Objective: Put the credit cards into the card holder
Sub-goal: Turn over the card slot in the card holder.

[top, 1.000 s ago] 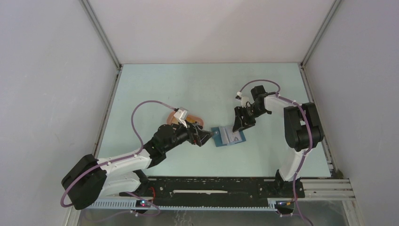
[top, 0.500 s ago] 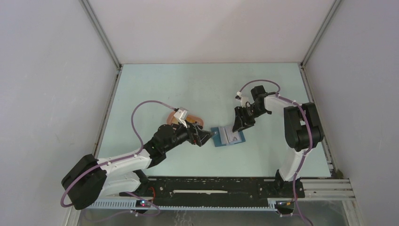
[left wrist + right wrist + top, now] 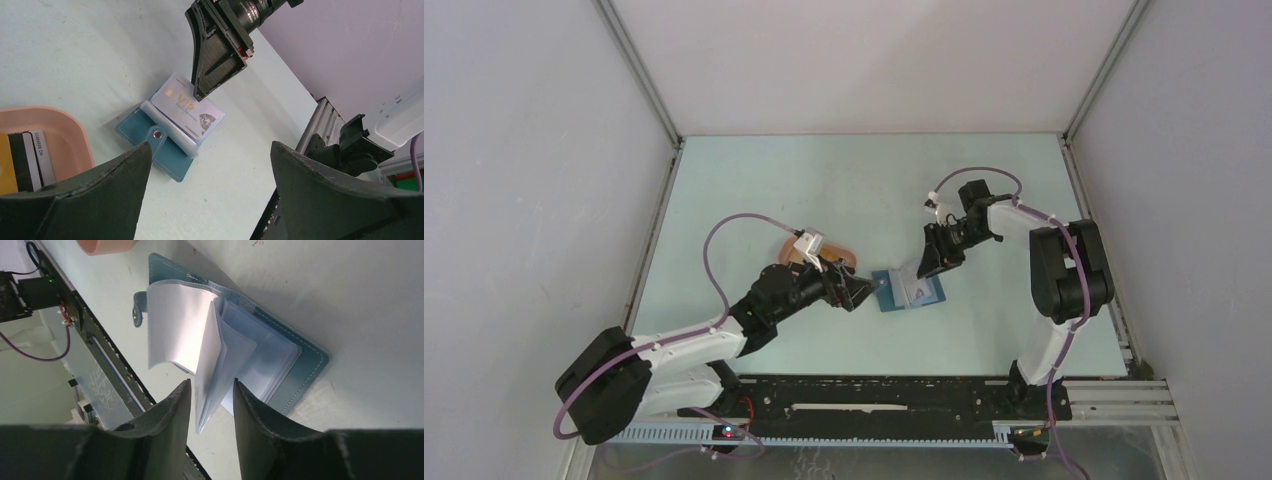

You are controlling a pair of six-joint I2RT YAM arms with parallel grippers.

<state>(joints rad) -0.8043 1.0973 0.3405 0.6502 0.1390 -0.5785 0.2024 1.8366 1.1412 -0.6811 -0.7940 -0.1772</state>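
Your left arm [image 3: 686, 345] and right arm [image 3: 1040, 350] were each built of white tube links set between bulky matte-black joint housings. Each also trailed a thin purple cable [image 3: 722, 238] that looped loose along the links. Your left gripper [image 3: 210, 147] and right gripper [image 3: 211, 384] had broad black wedge-shaped fingers [image 3: 320, 200] with a faintly grainy surface and blunt tips. A small pale camera block [image 3: 807, 243] sat on the left wrist, and both bases were bolted to a black mounting plate [image 3: 874, 396].
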